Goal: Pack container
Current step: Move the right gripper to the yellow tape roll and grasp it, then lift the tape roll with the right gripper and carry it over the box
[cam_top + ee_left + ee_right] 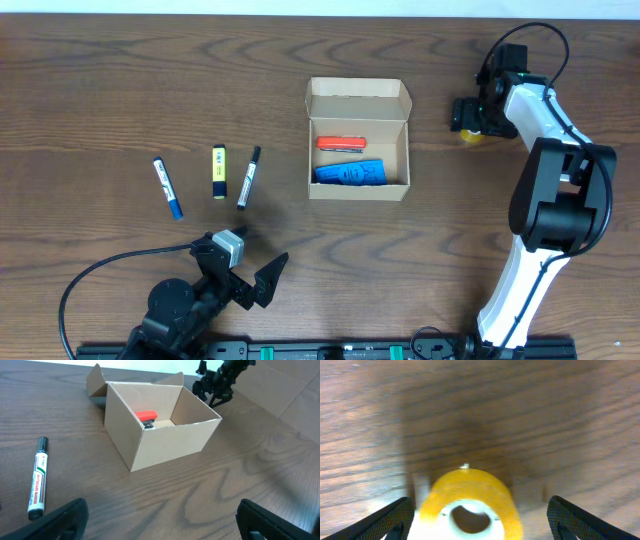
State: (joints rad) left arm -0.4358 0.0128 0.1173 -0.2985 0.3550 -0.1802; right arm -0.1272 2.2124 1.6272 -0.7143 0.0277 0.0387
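The tan cardboard container (358,140) stands open in the middle of the table, its flap folded back at the far side; it also shows in the left wrist view (160,435). Inside lie an orange-red object (341,143) and a blue packet (350,173). My right gripper (468,118) is open right of the box, its fingers either side of a yellow tape roll (470,505) with a white core. My left gripper (245,262) is open and empty near the front edge, facing the box.
Three pens lie left of the box: a blue-capped marker (167,187), a yellow highlighter (218,171) and a black marker (248,177), which also shows in the left wrist view (38,477). The right arm's white body (545,200) stands along the right side.
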